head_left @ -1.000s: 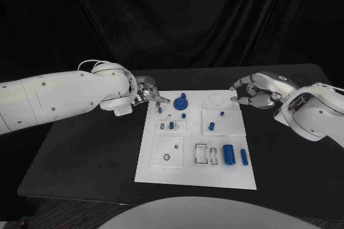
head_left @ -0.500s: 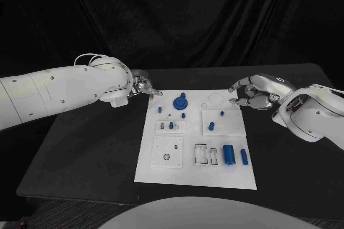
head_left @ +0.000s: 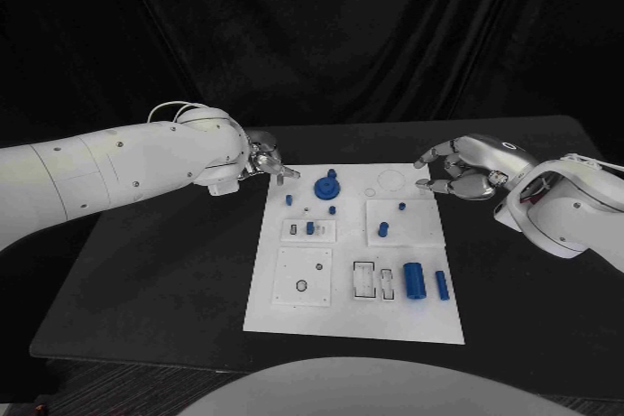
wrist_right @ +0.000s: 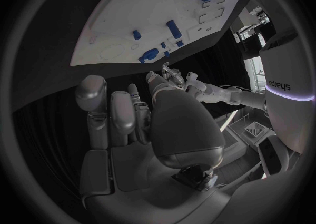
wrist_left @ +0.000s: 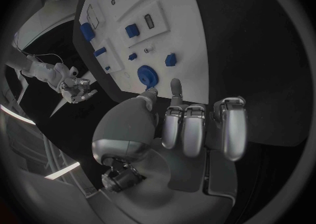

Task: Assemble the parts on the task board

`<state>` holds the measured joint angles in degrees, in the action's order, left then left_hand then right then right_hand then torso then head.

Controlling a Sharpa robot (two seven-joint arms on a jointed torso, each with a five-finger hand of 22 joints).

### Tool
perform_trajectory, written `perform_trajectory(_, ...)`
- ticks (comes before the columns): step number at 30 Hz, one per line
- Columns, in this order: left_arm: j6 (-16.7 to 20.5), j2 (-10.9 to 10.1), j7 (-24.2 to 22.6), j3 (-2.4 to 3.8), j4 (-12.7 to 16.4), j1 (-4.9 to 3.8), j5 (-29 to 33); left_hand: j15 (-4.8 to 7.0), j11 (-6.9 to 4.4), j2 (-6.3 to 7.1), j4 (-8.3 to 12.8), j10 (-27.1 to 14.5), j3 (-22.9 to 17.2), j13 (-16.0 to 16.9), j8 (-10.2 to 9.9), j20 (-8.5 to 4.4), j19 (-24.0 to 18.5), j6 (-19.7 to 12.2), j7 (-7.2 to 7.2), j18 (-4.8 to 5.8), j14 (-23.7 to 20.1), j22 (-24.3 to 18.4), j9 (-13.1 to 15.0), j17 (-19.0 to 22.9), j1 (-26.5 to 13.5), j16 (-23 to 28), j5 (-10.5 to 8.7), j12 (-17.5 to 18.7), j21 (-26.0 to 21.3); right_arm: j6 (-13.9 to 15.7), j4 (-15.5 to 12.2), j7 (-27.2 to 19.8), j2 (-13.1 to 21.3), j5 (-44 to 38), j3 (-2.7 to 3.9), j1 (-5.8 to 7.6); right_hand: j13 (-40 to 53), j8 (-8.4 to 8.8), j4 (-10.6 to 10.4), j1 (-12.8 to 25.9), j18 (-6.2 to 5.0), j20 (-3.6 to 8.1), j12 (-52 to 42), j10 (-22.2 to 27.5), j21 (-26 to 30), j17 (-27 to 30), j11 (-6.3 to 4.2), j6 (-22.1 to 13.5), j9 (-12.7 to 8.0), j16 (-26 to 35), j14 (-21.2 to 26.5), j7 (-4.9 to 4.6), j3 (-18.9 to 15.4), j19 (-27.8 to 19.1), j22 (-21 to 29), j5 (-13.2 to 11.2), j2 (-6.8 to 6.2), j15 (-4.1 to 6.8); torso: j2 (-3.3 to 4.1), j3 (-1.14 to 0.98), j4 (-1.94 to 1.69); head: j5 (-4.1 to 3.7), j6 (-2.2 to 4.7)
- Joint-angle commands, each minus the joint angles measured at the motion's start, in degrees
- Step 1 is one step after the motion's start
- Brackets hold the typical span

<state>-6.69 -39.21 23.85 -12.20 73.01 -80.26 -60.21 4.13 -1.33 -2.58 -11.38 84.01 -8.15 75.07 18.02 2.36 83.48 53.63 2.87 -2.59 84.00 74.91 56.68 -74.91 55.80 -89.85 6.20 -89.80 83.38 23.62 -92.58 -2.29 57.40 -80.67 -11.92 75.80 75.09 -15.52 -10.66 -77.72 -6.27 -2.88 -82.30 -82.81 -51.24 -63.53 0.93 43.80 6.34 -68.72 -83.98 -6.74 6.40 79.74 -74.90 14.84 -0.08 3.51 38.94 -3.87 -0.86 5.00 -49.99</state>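
Observation:
The white task board [head_left: 351, 308] lies mid-table. A round blue part [head_left: 326, 187] stands near its far edge, with a small blue part [head_left: 289, 199] to its left. A thick blue cylinder [head_left: 415, 280] and a slim one [head_left: 442, 285] lie at the near right. Small blue pegs [head_left: 384, 228] stand in the middle blocks. My left hand [head_left: 267, 161] hovers off the board's far left corner, fingers apart and empty; in its wrist view [wrist_left: 191, 124] the round part [wrist_left: 146, 75] lies just beyond the fingertips. My right hand [head_left: 458, 172] hangs at the far right corner, fingers loosely bent, holding nothing.
The black table [head_left: 156, 281] has bare room on both sides of the board and in front of it. My left arm [head_left: 117, 177] reaches across the table's left half. My right forearm [head_left: 559, 208] lies over the table's far right corner.
My left hand has come down toward the board, moving only a little sideways. The right hand has barely moved. No part has shifted.

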Motion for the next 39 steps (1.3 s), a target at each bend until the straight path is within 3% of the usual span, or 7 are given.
perform_trajectory(1, -2.1, 0.3, -2.3, 0.05, -0.4, 0.34, -0.1, -0.54, 0.47, -0.2, -0.3, 6.0, 0.4, 14.9, -0.5, 0.4, 0.0, 0.3, 0.32, 0.23, 6.0, 9.7, -0.2, -15.1, 0.3, -0.2, -0.49, -0.2, -0.5, 0.3, -0.3, -0.4, 0.2, 0.0, 0.04, -0.13, 4.0, 0.28, 0.1, 0.1, -0.47, -0.12, 0.2, 0.4, -0.2, 0.0, -0.15, 0.3, -0.1, 0.0, -1.3, 0.01, 0.0, -0.1, -4.6, 0.2, 0.04, -0.27, -0.05, -0.14, 0.03, -0.03, -0.01)
perform_trajectory(15, -4.0, 1.2, -2.2, 0.05, -1.1, 1.2, -0.1, -0.7, 0.62, -0.27, -0.6, 6.0, 0.8, 14.9, -1.0, 0.57, -0.2, 0.3, 0.47, 0.18, 6.0, 9.7, -0.6, -15.1, 0.2, -0.2, -0.8, -0.2, -0.7, 0.2, -0.6, -0.4, 0.4, 0.0, 0.04, -0.13, 4.0, 0.29, 0.1, 0.1, -0.48, -0.11, 0.2, 0.4, -0.1, 0.0, -0.15, 0.3, -0.1, 0.1, -1.3, 0.01, 0.0, -0.1, -4.6, 0.2, 0.04, -0.27, 0.07, -0.18, 0.01, 0.22, -0.01)
perform_trajectory(23, -4.6, 1.6, -2.2, 0.05, -2.0, 1.71, -0.1, -0.75, 0.63, -0.34, -0.7, 6.0, 1.0, 14.9, -0.8, 0.63, -0.3, 0.6, 0.43, 0.15, 6.0, 9.6, -0.4, -15.1, 0.3, -0.2, -0.85, -0.2, -0.8, 0.1, -0.5, -0.5, 0.3, 0.0, 0.04, -0.13, 4.0, 0.29, 0.1, 0.1, -0.48, -0.11, 0.2, 0.4, -0.1, 0.0, -0.15, 0.3, -0.1, 0.1, -1.3, 0.01, 0.0, -0.1, -4.6, 0.2, 0.04, -0.27, 0.19, -0.13, -0.3, 0.06, -0.01)
perform_trajectory(32, -5.2, 1.6, -2.1, 0.05, -2.4, 2.36, -0.1, -0.79, 0.65, -0.53, -0.7, 6.0, 1.1, 14.9, -0.7, 0.7, -0.5, 0.7, 0.42, 0.08, 6.0, 9.5, -0.3, -15.1, 0.4, -0.2, -0.83, -0.2, -1.0, -0.2, -0.5, -0.4, 0.4, 0.0, 0.04, -0.13, 4.0, 0.29, 0.1, 0.1, -0.48, -0.11, 0.2, 0.4, -0.1, 0.0, -0.15, 0.3, -0.1, 0.1, -1.3, 0.01, 0.0, -0.1, -4.6, 0.2, 0.04, -0.27, 0.01, -0.02, -0.06, 0.04, -0.01)
perform_trajectory(39, -5.5, 1.7, -2.2, 0.05, -2.5, 2.62, -0.1, -0.82, 0.67, -0.61, -0.6, 6.0, 1.1, 14.9, -0.7, 0.73, -0.7, 0.7, 0.43, 0.04, 6.0, 9.5, -0.2, -15.1, 0.6, -0.2, -0.64, -0.2, -1.1, -0.3, -0.5, -0.4, 0.4, 0.0, 0.04, -0.13, 4.0, 0.29, 0.1, 0.1, -0.48, -0.11, 0.2, 0.4, -0.1, 0.0, -0.15, 0.3, -0.1, 0.1, -1.3, 0.01, 0.0, -0.1, -4.6, 0.2, 0.04, -0.27, -0.13, -0.1, 0.09, 0.18, -0.01)
